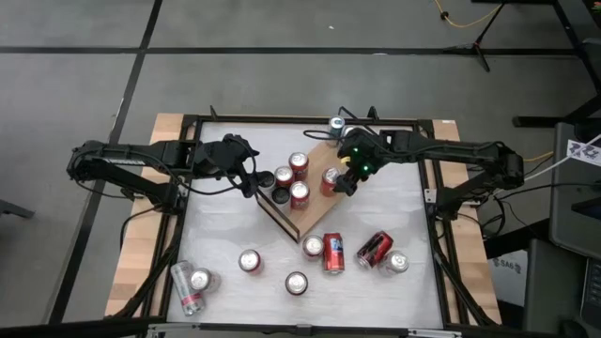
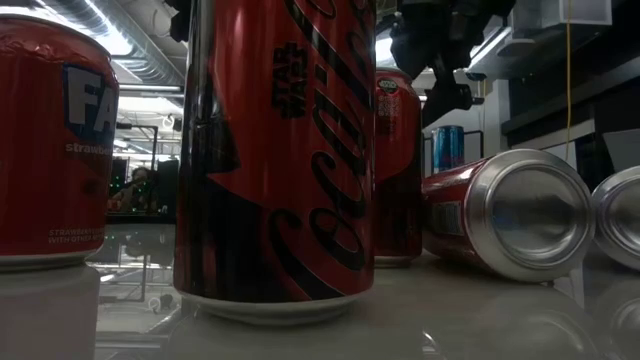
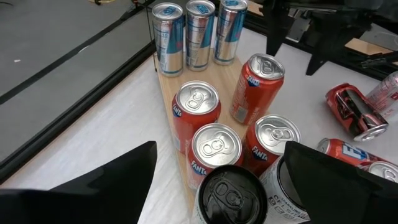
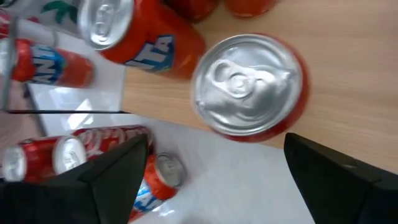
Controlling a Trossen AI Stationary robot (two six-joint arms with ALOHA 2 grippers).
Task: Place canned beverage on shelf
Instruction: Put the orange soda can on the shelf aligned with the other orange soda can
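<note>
We're partway thru: the shelf [image 1: 315,202], a light-wood board lying at a slant mid-table, carries a cluster of upright cans at its left end incl. orange Fanta cans [image 3: 196,109] and a black-top can [image 3: 231,194], w/ three slim silver-blue cans [image 3: 199,31] at the far end. Our right gripper [image 1: 346,180] hovers over an orange can [image 4: 249,84] standing near the board's edge, jaws wide apart, gripping nothing; looks to us like a can just set, or about to be nudged. Our left gripper [image 1: 252,178] sits at the board's left end by the cluster, jaws spread as well, empty. Still to go, we reckon: the loose cans on the white tabletop [image 1: 225,225] toward the front, some upright, e.g. one [image 1: 250,260], some lying, e.g. a red can [image 1: 374,249]. Room-wise: the board's mid and lower-right part looks free, but the cluster is tight, cans nearly touching, so approach from above seems safest. The front cans sit partly in close pairs, less easy picking.
</note>
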